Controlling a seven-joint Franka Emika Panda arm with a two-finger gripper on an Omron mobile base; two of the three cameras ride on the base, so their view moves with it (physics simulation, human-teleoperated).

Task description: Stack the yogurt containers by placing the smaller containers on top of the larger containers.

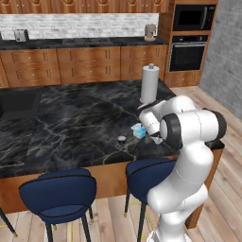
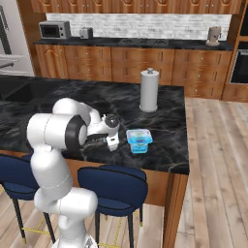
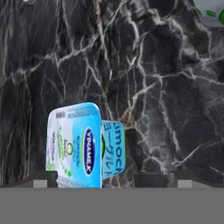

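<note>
A light-blue-and-white squarish pack [image 3: 74,146] lies on the black marble island in the hand view, with a teal-blue pack [image 3: 113,148] touching its far side. My gripper [image 3: 112,178] hangs open over them, and the light-blue pack is close to the left fingertip [image 3: 43,178]; nothing is gripped. From the right base view, the gripper [image 2: 112,143] points down at the counter just left of the teal-blue and white boxy pack [image 2: 139,140]. A blue-and-white pack [image 1: 138,131] sits beside my hand in the left base view. The tiny round dark cup [image 1: 122,139] stands a little to its left.
A tall white paper-towel roll [image 1: 150,84] [image 2: 149,90] stands on the island behind the packs. The island's right edge [image 2: 183,145] is near them. Blue stools [image 1: 59,194] line the front edge. A round white-and-green thing [image 3: 212,11] shows at the hand view's top right corner.
</note>
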